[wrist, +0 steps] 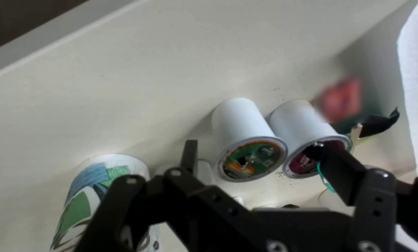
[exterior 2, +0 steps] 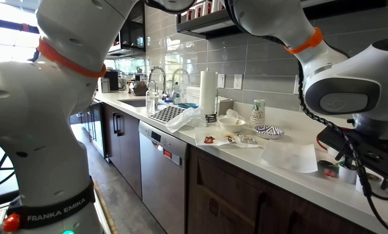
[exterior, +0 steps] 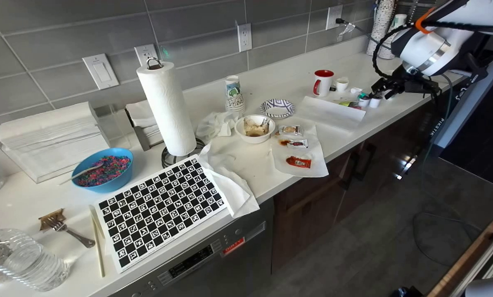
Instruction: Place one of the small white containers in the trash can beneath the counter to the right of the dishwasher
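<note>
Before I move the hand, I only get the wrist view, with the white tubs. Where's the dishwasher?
Observer: The dishwasher is under the counter, in both exterior views.
Operator: What's to its right?
Observer: A cabinet; in an exterior view, its front has a mark that looks like a bin.
Operator: And what's up top between the dishwasher and my tubs?
Observer: Along the counter, among other things, a plate, in both exterior views.

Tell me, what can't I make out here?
Purple-topped tub, wrist view: lid partly hidden by the gripper.
Red thing, wrist view: too blurred to identify.
Dishwasher, in an exterior view: lower front cut off by bottom edge.
Cabinet sign, in an exterior view: wording too faint.
</note>
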Available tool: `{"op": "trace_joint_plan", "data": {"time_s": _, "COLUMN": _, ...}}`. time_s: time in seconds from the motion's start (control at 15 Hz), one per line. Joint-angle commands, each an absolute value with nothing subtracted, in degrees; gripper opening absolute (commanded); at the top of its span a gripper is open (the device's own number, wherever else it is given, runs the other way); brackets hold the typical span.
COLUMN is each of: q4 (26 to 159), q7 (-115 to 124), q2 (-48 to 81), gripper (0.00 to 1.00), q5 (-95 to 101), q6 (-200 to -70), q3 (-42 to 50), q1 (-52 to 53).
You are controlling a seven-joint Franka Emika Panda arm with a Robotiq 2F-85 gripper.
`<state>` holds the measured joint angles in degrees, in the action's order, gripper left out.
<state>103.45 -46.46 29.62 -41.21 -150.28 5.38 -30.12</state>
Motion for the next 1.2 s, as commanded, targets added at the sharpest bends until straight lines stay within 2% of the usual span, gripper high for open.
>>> {"op": "trace_joint_plan", "data": {"time_s": 0.0, "q4": 105.26, "q7": -45.75, "q2": 28.63, "gripper": 0.89, "q5": -40.11, "q6": -150.97, "q3": 5.27, "q1": -30.41}}
{"op": "trace_joint_plan", "data": {"time_s": 0.33, "q4": 105.11, "q7": -46.27, "q2": 28.82, "gripper": 0.82, "q5": -40.45, "q6": -151.72, "q3": 5.14, "q1": -30.63}}
{"op": "trace_joint_plan", "data": {"time_s": 0.8, "q4": 104.11, "q7": -46.69, "q2": 29.69, "gripper": 0.82, "q5": -40.59, "q6": -152.33, "q3": 4.71, "q1": -30.95}}
{"op": "trace_joint_plan", "data": {"time_s": 1.13, "q4": 103.62, "q7": -46.03, "q2": 30.36, "gripper": 0.76, "q5": -39.82, "q6": -152.24, "q3": 5.1, "q1": -30.65}}
